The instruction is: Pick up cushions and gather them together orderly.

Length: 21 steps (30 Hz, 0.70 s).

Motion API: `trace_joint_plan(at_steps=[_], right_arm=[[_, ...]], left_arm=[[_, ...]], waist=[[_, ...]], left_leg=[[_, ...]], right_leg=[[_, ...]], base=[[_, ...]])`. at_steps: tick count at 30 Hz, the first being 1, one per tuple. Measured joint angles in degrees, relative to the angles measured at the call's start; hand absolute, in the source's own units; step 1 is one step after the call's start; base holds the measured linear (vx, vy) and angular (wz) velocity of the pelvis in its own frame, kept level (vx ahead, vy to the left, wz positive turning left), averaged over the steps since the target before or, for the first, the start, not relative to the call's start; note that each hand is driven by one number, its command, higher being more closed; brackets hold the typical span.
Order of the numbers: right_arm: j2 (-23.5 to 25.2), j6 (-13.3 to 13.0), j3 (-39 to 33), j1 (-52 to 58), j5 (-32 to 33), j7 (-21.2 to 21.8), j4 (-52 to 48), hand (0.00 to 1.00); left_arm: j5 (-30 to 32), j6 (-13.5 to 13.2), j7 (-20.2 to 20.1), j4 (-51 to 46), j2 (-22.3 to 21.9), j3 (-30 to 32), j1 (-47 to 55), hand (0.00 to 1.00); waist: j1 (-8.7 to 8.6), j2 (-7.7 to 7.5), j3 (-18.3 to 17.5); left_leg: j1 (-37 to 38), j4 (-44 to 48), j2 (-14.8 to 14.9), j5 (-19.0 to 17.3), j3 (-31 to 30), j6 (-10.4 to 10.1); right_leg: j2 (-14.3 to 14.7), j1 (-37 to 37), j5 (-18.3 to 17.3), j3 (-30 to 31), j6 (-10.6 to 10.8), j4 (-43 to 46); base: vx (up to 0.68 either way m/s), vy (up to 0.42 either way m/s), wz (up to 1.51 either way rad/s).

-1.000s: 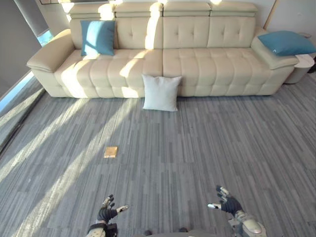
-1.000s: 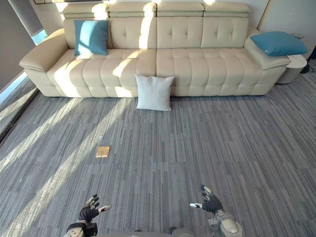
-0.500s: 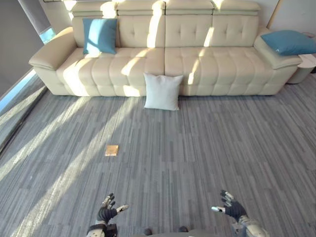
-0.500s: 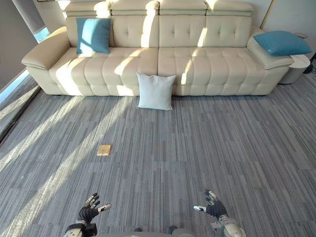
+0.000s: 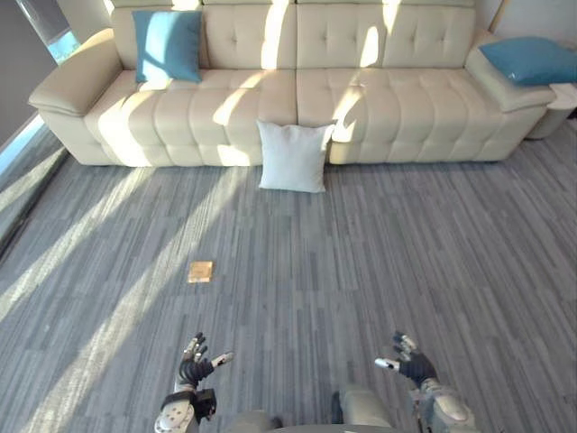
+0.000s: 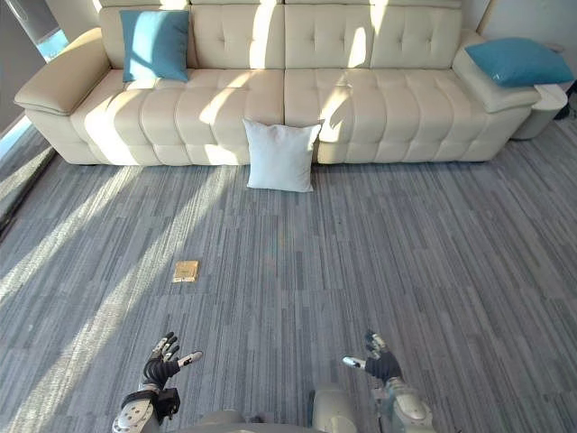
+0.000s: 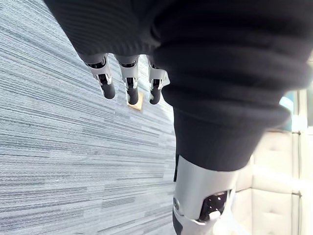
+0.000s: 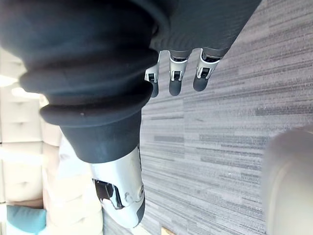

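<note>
- Three cushions are lying well apart: the white cushion (image 5: pixel 293 156) is leaning on the sofa (image 5: pixel 397 108) front, on the floor (image 5: pixel 361 253). The left blue cushion (image 5: pixel 167 45) is propped on a seat, and the right blue cushion (image 5: pixel 532 60) is on the armrest.
- I am holding my left hand (image 5: pixel 192 365) and right hand (image 5: pixel 415 367) low, fingers spread, carrying nothing.
- I judge I am approaching; next I should be reaching the white one.
- Cushions are looking soft and square; the sofa is looking like tufted cream leather; the carpet is striped grey.

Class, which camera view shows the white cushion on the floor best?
The left eye view: the white cushion stands whole, near the middle, against the sofa front. The right eye view shows it just as whole. In the wrist views I cannot pick it out.
</note>
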Motion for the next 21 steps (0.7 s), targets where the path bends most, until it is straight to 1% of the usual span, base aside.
trace_joint_plan(at_steps=[1,2,3,4,5,6,7,8,9,10,11,12,13,14,15,16,17,18,19,20,21], right_arm=[[-0.01,-0.02,-0.13,0.04,0.01,-0.04,0.0,0.0],[-0.18,-0.01,-0.47,0.33,0.01,-0.11,0.0,0.0],[-0.5,0.01,-0.54,0.47,0.01,-0.16,-0.02,0.0],[-0.62,-0.01,-0.81,0.62,0.02,-0.25,-0.06,0.0],[-0.62,-0.02,-0.92,0.44,0.05,-0.23,-0.12,0.0],[-0.47,-0.01,-1.0,0.0,0.04,-0.23,-0.29,0.0],[-0.33,0.09,-0.97,0.19,0.04,-0.21,-0.91,0.0],[-0.26,0.28,-0.54,1.53,0.05,-0.22,-3.36,0.0],[-0.22,0.32,0.1,2.08,0.05,-0.21,-4.77,0.0],[0.66,0.23,0.5,2.37,0.36,-0.31,-7.02,0.0],[2.01,-0.03,0.49,2.29,1.44,-0.54,-8.87,0.0],[2.57,-0.27,0.54,2.32,1.99,-0.64,-9.68,0.0],[2.9,-0.46,0.93,2.33,2.38,-1.1,-11.3,0.0],[2.66,-0.54,1.11,2.31,2.47,-1.51,-12.89,0.0],[2.49,-0.55,1.19,2.19,2.47,-1.53,-13.83,0.0],[2.46,-0.53,1.18,2.02,2.46,-1.53,-14.3,0.0],[2.46,-0.55,1.17,2.03,2.76,-1.51,-15.21,0.0],[2.48,-0.55,1.17,2.06,2.85,-1.52,-15.5,0.0],[2.33,-1.0,1.09,2.84,2.9,-1.52,-15.94,0.0],[2.81,-1.28,1.19,2.87,2.91,-1.54,-14.93,0.0],[3.35,-1.26,1.22,2.98,2.91,-1.54,-14.4,0.0]], left_arm=[[0.0,-0.02,0.03,0.48,0.17,0.02,-0.68,0.0],[0.0,0.0,0.05,1.36,0.21,-0.04,-1.35,0.0],[0.01,-0.01,0.04,2.08,-0.28,-0.04,-1.29,0.0],[0.02,-0.06,0.02,2.97,-0.91,-0.02,-1.28,0.0],[0.01,-0.04,0.01,3.17,-1.12,-0.22,-1.61,0.0],[0.0,-0.03,-0.09,3.15,-1.66,-0.44,-1.79,0.0],[-0.01,0.01,-0.1,3.18,-2.32,-0.44,-1.7,0.0],[-0.01,0.01,-0.15,3.09,-3.34,-0.35,-1.4,0.0],[-0.01,-0.03,-0.18,2.82,-3.72,-0.21,-0.9,0.0],[-0.05,-0.04,-0.44,2.4,-3.8,-0.06,-0.29,0.0],[-0.41,-0.02,-0.49,2.09,-3.84,0.14,-0.43,0.0],[-0.67,-0.03,-0.52,1.69,-3.89,0.11,-0.42,0.0],[-1.1,-0.03,-0.64,1.03,-4.33,0.09,-0.36,0.0],[-1.1,-0.03,-1.02,0.51,-4.98,0.09,-0.25,0.0],[-1.1,-0.03,-1.47,0.19,-5.49,0.13,-0.21,0.0],[-1.09,-0.03,-1.6,-0.09,-5.82,0.12,0.39,0.0],[-1.13,-0.04,-1.61,-0.62,-6.67,-0.08,1.86,0.0],[-1.17,-0.01,-1.6,-0.66,-6.84,-0.33,2.43,0.0],[-1.41,-0.03,-1.65,-0.75,-7.22,-0.53,3.56,0.0],[-2.22,-0.11,-1.56,-0.82,-7.02,-0.44,4.46,0.0],[-2.37,-0.08,-1.53,-0.65,-7.04,-0.39,4.83,0.0]], waist=[[-0.42,-0.29,0.48],[-1.5,-0.79,0.65],[-2.52,-0.05,0.48],[-3.34,0.5,-0.3],[-3.31,1.13,-0.23],[-3.25,2.04,0.22],[-3.3,2.88,0.66],[-3.1,4.01,0.97],[-2.67,4.24,0.97],[-1.91,4.42,1.26],[-0.56,3.54,1.8],[0.22,2.61,2.01],[1.7,1.83,1.94],[3.15,1.59,1.98],[3.95,1.57,2.01],[4.55,1.5,2.07],[5.0,1.1,2.3],[5.35,1.2,2.25],[6.28,2.05,1.31],[6.54,2.42,0.27],[6.42,1.32,-0.34]], left_leg=[[1.3,-1.02,-0.02,0.0,-0.88,-0.23],[3.98,-3.09,0.03,-0.22,-1.7,-1.53],[5.87,-4.26,1.02,-0.73,-2.94,-2.33],[6.04,-2.9,2.2,-0.85,-4.78,-2.82],[5.19,-0.76,2.64,-0.47,-5.23,-3.48],[2.84,5.86,3.25,0.98,-5.45,-5.9],[0.37,13.9,3.85,3.25,-5.36,-8.93],[-4.12,26.99,5.1,10.3,-4.98,-9.68],[-6.6,33.48,6.32,15.11,-4.28,-10.13],[-11.4,45.32,9.28,13.61,-1.36,-7.77],[-16.19,52.55,10.61,11.49,1.1,-4.99],[-18.58,53.78,10.62,10.65,2.6,-4.25],[-23.72,53.29,10.39,9.08,5.21,-3.49],[-28.19,48.81,9.81,8.35,6.78,-2.41],[-30.65,43.86,8.95,7.65,7.55,-3.0],[-31.98,39.81,8.08,7.64,7.68,-3.01],[-33.65,28.08,5.83,8.48,7.49,-4.33],[-33.57,22.91,5.25,9.4,7.51,-5.7],[-33.45,13.64,4.69,10.86,7.39,-7.33],[-33.48,13.75,4.47,16.73,7.02,-3.27],[-33.79,15.41,3.78,17.28,7.16,-1.95]], right_leg=[[-0.07,-0.22,2.11,0.03,0.09,-3.94],[-0.1,-0.96,6.99,0.62,0.23,-9.03],[0.26,-1.11,11.32,0.98,-1.15,-7.69],[0.78,-2.47,11.57,0.98,-4.54,-2.46],[0.74,-3.37,9.24,0.15,-4.78,0.59],[0.67,-3.12,5.25,-0.95,-5.72,4.15],[0.84,-1.13,2.94,-2.0,-6.49,4.83],[1.67,3.27,0.61,-3.09,-7.49,3.73],[2.33,5.88,-0.28,-3.35,-8.03,2.48],[4.07,11.82,-1.53,-3.28,-8.96,-0.9],[4.78,17.37,-2.26,-2.51,-9.83,-4.09],[4.66,19.59,-2.61,-1.97,-9.95,-5.5],[4.43,23.69,-2.73,-1.06,-10.05,-8.95],[4.25,27.1,-2.96,-0.17,-10.11,-12.12],[3.82,29.15,-3.71,0.89,-9.44,-13.7],[3.43,30.65,-4.45,1.43,-9.21,-14.5],[2.35,33.95,-6.55,3.38,-8.17,-15.84],[1.88,34.99,-7.61,4.23,-7.59,-16.06],[1.84,36.58,-10.05,6.28,-6.87,-16.19],[1.53,38.29,-12.68,8.78,-5.92,-15.16],[0.42,38.34,-12.98,9.77,-6.14,-14.55]], base=[[0.51,-0.086,0.76],[0.57,-0.129,0.65],[0.72,-0.174,0.77],[0.61,-0.161,0.57],[0.63,-0.19,0.45],[0.65,-0.213,0.31],[0.82,-0.256,0.41],[0.72,-0.211,0.32],[0.71,-0.203,0.18],[0.66,-0.175,-0.01],[0.62,-0.153,-0.09],[0.55,-0.121,-0.23],[0.53,-0.09,-0.37],[0.63,-0.057,-0.48],[0.54,0.004,-0.45],[0.57,0.067,-0.59],[0.58,0.122,-0.58],[0.58,0.149,-0.82],[0.76,0.291,-0.89],[0.67,0.267,-0.84],[0.85,0.328,-0.59]])
